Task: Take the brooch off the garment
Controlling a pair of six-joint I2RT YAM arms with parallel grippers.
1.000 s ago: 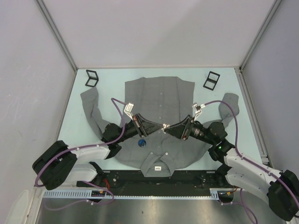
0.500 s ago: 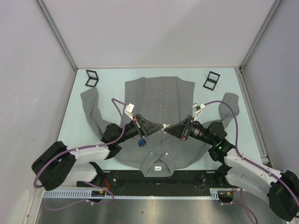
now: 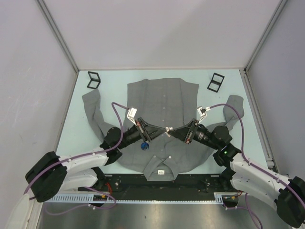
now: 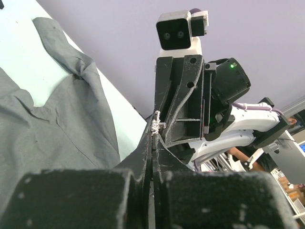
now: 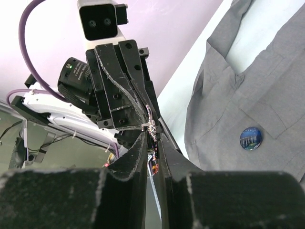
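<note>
The grey shirt (image 3: 162,100) lies flat on the table, collar and white neck label (image 3: 161,172) toward me. My left gripper (image 3: 164,129) and right gripper (image 3: 172,130) meet tip to tip above the shirt's chest. A small sparkly silver brooch (image 3: 168,129) sits between their tips. In the left wrist view the left gripper (image 4: 153,138) is shut with the brooch (image 4: 156,126) at its tip. In the right wrist view the right gripper (image 5: 151,136) is closed on the brooch (image 5: 151,125). A round blue badge (image 3: 144,146) stays on the shirt and also shows in the right wrist view (image 5: 251,138).
Two small black frame stands sit at the back, one on the left (image 3: 93,79) and one on the right (image 3: 216,82). The shirt's sleeves spread to both sides. Grey walls enclose the pale table (image 3: 119,78).
The left arm's rear links have shifted a little down and left. The two grippers' tips stay together at about the same spot over the shirt.
</note>
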